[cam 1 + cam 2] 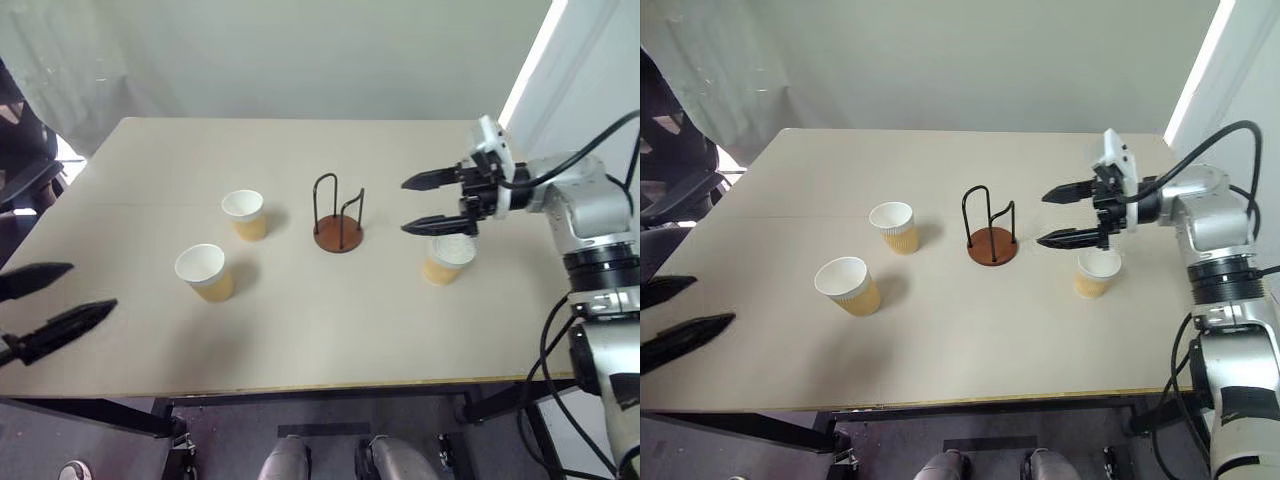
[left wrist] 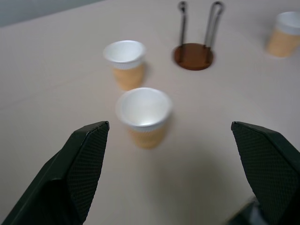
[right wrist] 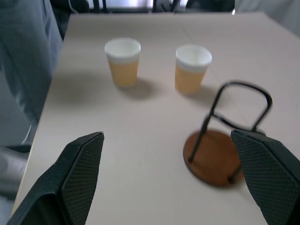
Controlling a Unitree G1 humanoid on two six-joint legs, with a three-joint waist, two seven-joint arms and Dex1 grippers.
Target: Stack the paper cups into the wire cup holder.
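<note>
Wire cup holder (image 1: 338, 222): upright mid-desk (image 1: 300, 340), no cup in it.
Near cup (image 1: 205, 271): left of the holder, nearer the desk's front edge, upright.
Far cup (image 1: 244, 214): left of the holder, close by, upright.
Third cup (image 1: 446, 258): right of the holder, upright.
Right gripper (image 1: 432, 203): right of the holder, above the third cup, jaws spread, empty.
Left gripper (image 1: 50, 300): well left of the holder, jaws spread, empty.

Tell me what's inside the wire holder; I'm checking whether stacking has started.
Nothing: the holder stands empty, its brown disc base bare between the wire loops. All three cups stand apart on the table. Nothing covers the holder.
</note>
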